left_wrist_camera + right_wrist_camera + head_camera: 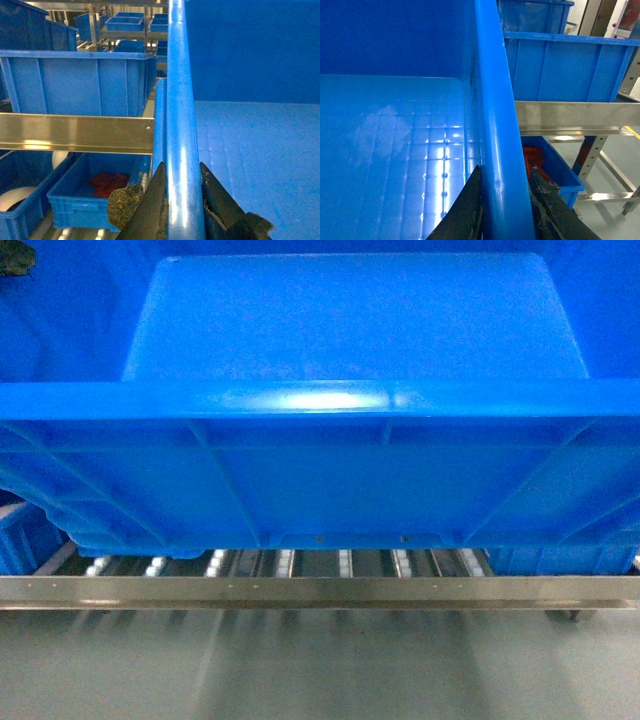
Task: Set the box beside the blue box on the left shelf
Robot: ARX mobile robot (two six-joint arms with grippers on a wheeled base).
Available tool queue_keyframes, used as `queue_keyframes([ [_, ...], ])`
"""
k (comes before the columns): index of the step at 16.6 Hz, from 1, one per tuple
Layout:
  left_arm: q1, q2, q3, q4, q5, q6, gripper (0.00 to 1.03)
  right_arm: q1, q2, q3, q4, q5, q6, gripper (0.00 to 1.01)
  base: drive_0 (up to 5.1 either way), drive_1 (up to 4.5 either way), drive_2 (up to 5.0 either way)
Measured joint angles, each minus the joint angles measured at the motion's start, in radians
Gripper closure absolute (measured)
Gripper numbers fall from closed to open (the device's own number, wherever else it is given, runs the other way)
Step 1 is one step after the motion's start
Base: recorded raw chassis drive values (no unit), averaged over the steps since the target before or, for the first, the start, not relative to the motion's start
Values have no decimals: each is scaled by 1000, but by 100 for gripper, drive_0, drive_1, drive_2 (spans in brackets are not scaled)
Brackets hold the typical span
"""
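Observation:
The box (350,470), a big bright-blue crate with ribbed walls, fills most of the head view and hangs just above the left shelf's white rollers (286,562). My left gripper (182,167) is shut on its left rim, one finger outside and one inside the box (250,150). On the opposite rim my right gripper (506,170) is shut in the same way, over the smooth inside of the box (395,125). Another blue box (75,82) stands on the shelf to the left. A further blue box (565,65) stands to the right.
A silvery front rail (320,592) runs across the shelf under the held box, also seen as rail (75,132) and rail (570,117). Below it sits a small blue bin (65,205) with red items. Grey floor (320,670) lies in front.

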Motion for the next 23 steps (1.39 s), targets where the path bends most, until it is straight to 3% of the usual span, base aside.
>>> queue_keyframes([
  [23,0,0,0,-1,-2,-1,92,0,0,0,0,0,0,82,0,0,0],
])
